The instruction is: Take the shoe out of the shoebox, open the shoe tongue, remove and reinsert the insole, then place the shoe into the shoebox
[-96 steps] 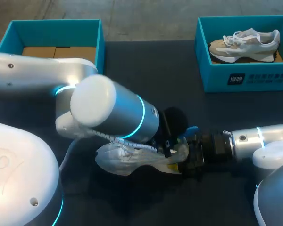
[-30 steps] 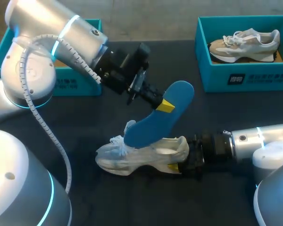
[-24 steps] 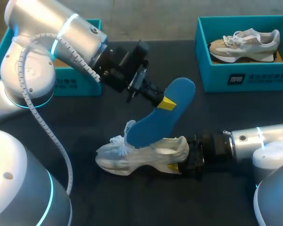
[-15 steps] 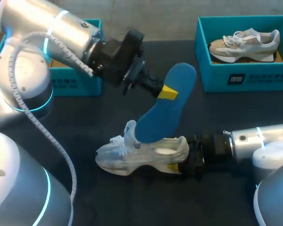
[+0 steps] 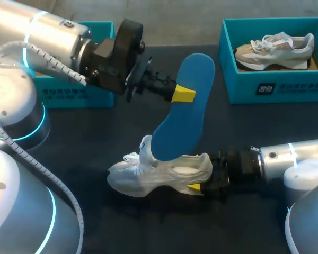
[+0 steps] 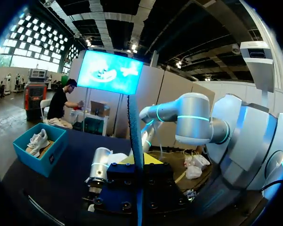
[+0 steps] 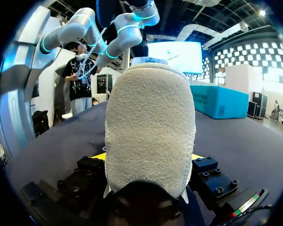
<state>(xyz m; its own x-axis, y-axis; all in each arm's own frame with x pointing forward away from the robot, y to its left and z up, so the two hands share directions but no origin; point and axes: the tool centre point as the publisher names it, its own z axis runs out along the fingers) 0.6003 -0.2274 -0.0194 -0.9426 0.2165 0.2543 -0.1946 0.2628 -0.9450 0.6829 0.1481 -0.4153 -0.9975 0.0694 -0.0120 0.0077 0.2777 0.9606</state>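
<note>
Teal cardboard shoebox (image 5: 302, 87) with black printed label (image 5: 266, 89), well beyond white knit shoe (image 5: 159, 174). Left gripper (image 5: 182, 95) pinches blue foam insole (image 5: 183, 121) above shoe; right gripper (image 5: 200, 186) clamps its heel.

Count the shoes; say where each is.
2. The beige shoe lies in the right shoebox; the white shoe lies mid-table, heel in the right gripper. The left shoebox is partly hidden.

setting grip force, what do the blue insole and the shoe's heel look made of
The insole looks like foam with a matte blue, possibly fabric, face: thin edge-on, no shine. The shoe heel looks like nubby off-white fleece or terry-like textile, going by its pebbly texture; it could be rough suede.
</note>
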